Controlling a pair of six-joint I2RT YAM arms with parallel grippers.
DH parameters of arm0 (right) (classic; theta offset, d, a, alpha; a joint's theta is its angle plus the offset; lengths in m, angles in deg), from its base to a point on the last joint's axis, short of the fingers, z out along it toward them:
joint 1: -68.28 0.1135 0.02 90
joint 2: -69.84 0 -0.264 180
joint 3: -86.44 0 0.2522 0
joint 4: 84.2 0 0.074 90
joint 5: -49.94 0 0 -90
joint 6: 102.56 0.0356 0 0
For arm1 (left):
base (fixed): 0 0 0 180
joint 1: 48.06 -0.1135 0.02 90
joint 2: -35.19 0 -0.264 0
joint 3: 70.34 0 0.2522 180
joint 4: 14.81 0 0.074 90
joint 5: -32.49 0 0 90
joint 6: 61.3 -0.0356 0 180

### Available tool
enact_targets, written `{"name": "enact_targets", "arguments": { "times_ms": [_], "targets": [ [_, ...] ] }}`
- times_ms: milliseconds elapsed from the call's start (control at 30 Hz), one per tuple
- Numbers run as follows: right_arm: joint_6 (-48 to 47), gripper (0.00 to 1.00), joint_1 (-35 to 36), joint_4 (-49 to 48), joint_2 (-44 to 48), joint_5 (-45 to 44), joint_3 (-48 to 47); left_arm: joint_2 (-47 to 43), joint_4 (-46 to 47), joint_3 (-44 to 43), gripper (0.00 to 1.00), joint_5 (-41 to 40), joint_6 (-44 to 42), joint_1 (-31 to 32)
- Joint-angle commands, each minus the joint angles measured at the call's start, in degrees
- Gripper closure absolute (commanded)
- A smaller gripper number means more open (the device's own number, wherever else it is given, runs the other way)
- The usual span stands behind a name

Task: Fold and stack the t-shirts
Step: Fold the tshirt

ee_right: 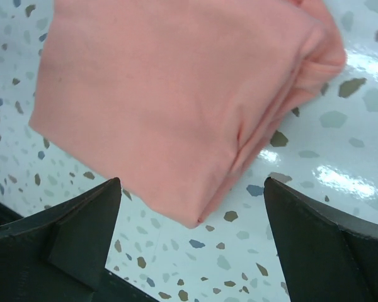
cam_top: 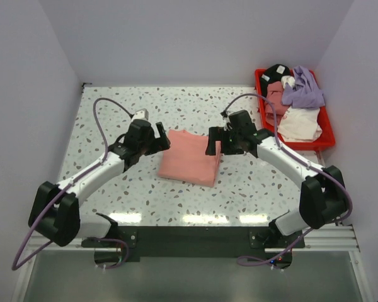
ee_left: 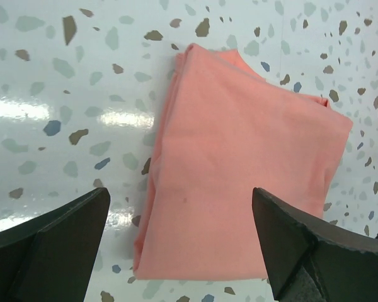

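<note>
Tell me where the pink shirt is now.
In the top view, the folded pink shirt lies on the table between the open left gripper and right gripper, left of the red bin.

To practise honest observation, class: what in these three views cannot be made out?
- Top view: the t-shirts in the red bin overlap, so their number and lower layers are hidden.
- Top view: the right gripper covers the salmon t-shirt's far right corner.
- Right wrist view: the frame's top edge cuts that shirt off.
- Left wrist view: a finger hides one corner.
</note>
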Motion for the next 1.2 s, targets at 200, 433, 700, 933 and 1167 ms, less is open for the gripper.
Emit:
{"name": "enact_targets", "arguments": {
  "times_ms": [200,433,700,933,1167],
  "targets": [
    [7.3,0.12,-0.4,-0.1,-1.6,-8.8,3.4,-14.4,-5.7,7.1,0.00,-10.2,4.4,0.0],
    [9.2,0.29,-0.4,-2.1,-7.9,-9.8,2.1,-16.7,-6.4,8.9,0.00,-9.2,4.8,0.0],
    [10.4,0.39,0.7,-3.9,-13.3,-9.2,1.9,-16.5,-6.4,9.4,0.00,-8.8,4.3,0.0],
    [10.6,0.57,1.8,-4.5,-16.3,-8.3,1.1,-16.0,-5.5,9.7,0.00,-8.3,4.0,0.0],
    [9.4,0.81,3.6,-2.9,-17.3,-7.5,0.1,-15.7,-5.1,9.7,0.00,-8.5,3.8,0.0]
  ]
}}
